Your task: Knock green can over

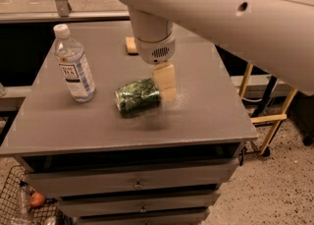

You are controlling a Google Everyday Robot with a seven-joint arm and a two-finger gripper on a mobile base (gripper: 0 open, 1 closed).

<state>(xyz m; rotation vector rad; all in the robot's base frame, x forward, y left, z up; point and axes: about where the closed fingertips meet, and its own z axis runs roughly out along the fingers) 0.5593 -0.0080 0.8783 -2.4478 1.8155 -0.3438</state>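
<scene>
Abutting toppled green can (138, 96): gripper (165, 85), part-hidden.

Top of hand (165, 85) hidden under arm (235, 17); hand at right end of can (138, 96). Top, right edges cut arm. Behind can, tan gripper finger (130, 45) half hidden by arm. Left of can, bottle (74, 67) label unreadable. Below-left, basket (19, 202) cut off.

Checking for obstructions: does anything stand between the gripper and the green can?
Nothing visible does. The gripper is right beside the green can, which lies on its side on the table; the water bottle stands apart, on the can's far side.
</scene>
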